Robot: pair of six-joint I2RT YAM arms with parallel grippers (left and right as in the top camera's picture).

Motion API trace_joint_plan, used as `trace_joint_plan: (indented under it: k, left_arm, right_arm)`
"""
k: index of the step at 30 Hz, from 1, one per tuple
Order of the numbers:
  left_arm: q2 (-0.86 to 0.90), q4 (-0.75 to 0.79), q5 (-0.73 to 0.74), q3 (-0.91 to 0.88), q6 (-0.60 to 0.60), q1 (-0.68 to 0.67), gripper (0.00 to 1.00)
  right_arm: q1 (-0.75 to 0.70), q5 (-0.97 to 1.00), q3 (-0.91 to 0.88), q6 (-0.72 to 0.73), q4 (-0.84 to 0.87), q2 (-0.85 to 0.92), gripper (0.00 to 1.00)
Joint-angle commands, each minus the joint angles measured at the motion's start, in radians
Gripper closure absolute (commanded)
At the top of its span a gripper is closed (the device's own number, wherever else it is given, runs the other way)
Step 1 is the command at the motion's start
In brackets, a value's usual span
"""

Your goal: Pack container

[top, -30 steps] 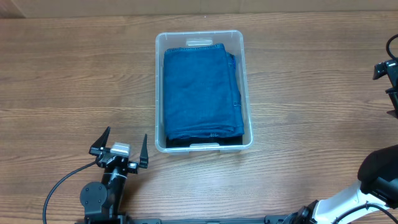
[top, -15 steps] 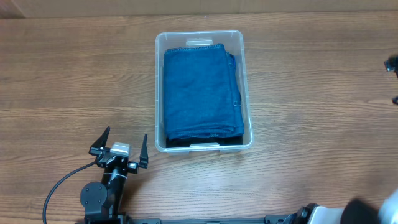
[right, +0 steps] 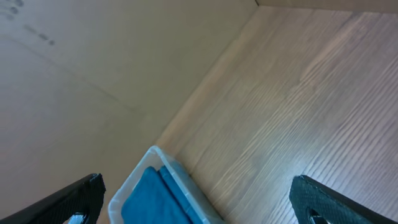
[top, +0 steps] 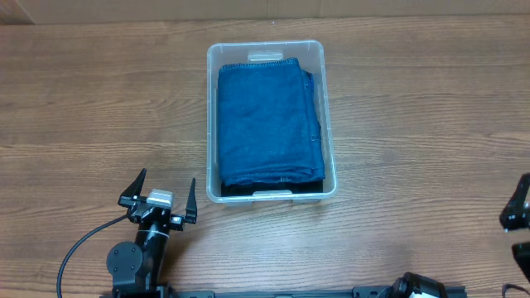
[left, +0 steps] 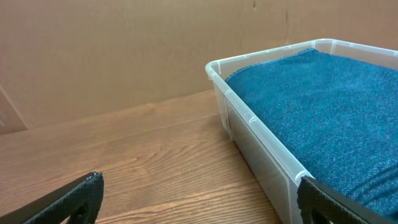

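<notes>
Where the box is: the clear box sits flat on the wood in the middle of the table.
Inside the box: a folded blue cloth fills almost all of it (something dark shows under the cloth at the near end).
Left claw: spread wide with nothing in it, near the box's near left corner but not touching it.
Right claw: spread wide too, holding nothing, up above the table and looking down at one corner of the box, well apart from it.
Behind the table: a brown cardboard wall.
</notes>
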Motion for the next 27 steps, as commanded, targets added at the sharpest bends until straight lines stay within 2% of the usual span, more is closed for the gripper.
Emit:
trace_joint_plan:
  k: [1,5,9,10,16,21,26,27]
  left_arm:
    - [-0.011,0.000,-0.013,-0.003,-0.011,0.005,0.00]
    - [-0.011,0.000,-0.013,-0.003,-0.011,0.005,0.00]
    - [-0.011,0.000,-0.013,-0.003,-0.011,0.005,0.00]
    - [-0.011,0.000,-0.013,-0.003,-0.011,0.005,0.00]
    - [-0.011,0.000,-0.013,-0.003,-0.011,0.005,0.00]
    - [-0.011,0.000,-0.013,-0.003,-0.011,0.005,0.00]
    - [-0.011,0.000,-0.013,-0.003,-0.011,0.005,0.00]
    - [-0.011,0.000,-0.013,-0.003,-0.011,0.005,0.00]
  right_arm:
    - [0.056,-0.004,-0.018,0.008,0.055,-0.011,0.00]
    - [0.136,-0.011,-0.327,0.008,0.306,-0.124,0.00]
    - [0.164,-0.085,-0.749,-0.030,0.626,-0.290,0.00]
    - [0.172,-0.132,-0.883,-0.061,0.754,-0.344,0.00]
    - [0.245,-0.209,-1.403,-0.104,1.226,-0.590,0.00]
    - [0.302,-0.203,-1.635,-0.241,1.429,-0.719,0.00]
    - [0.302,-0.116,-1.774,-0.249,1.507,-0.800,0.00]
    - [0.302,-0.115,-1.831,-0.275,1.574,-0.829,0.00]
